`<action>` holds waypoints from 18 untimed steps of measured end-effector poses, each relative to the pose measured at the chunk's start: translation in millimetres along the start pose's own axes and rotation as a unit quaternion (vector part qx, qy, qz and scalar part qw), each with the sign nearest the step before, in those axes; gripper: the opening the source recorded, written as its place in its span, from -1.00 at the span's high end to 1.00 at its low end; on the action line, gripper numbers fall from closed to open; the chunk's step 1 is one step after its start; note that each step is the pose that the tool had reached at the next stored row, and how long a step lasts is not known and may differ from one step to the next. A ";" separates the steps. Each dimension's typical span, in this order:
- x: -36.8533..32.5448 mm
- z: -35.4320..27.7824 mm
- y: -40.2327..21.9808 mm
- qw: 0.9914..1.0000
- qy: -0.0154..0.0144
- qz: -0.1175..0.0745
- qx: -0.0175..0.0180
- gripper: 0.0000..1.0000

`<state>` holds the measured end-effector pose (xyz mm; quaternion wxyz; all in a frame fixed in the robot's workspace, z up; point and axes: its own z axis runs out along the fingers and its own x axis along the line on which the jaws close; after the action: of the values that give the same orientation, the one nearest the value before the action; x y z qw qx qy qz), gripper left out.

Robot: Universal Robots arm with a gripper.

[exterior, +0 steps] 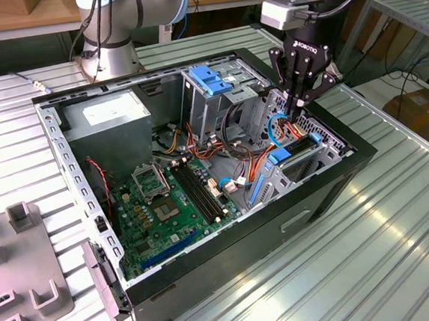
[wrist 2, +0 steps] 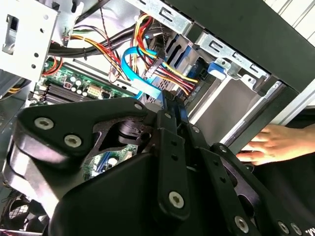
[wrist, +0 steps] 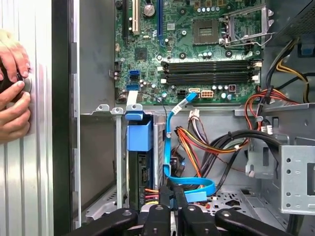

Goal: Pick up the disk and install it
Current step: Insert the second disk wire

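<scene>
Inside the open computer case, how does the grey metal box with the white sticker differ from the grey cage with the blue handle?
The box has plain closed walls and a white sticker on top; the cage has slotted, open walls and a blue plastic handle on top. The box sits in the corner toward the exterior view's left; the cage stands further toward that view's right and looks taller. Both are grey metal, inside the open case.
</scene>
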<state>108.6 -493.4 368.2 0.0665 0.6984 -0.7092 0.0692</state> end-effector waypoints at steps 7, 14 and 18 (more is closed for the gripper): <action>-0.2 2.5 0.1 1.000 0.004 0.000 0.000 0.80; -0.9 5.8 0.2 1.000 0.010 0.000 0.000 0.28; -1.3 8.0 0.2 1.000 0.014 0.000 0.000 0.31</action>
<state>108.5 -493.7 360.1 0.0763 0.6974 -0.7082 0.0792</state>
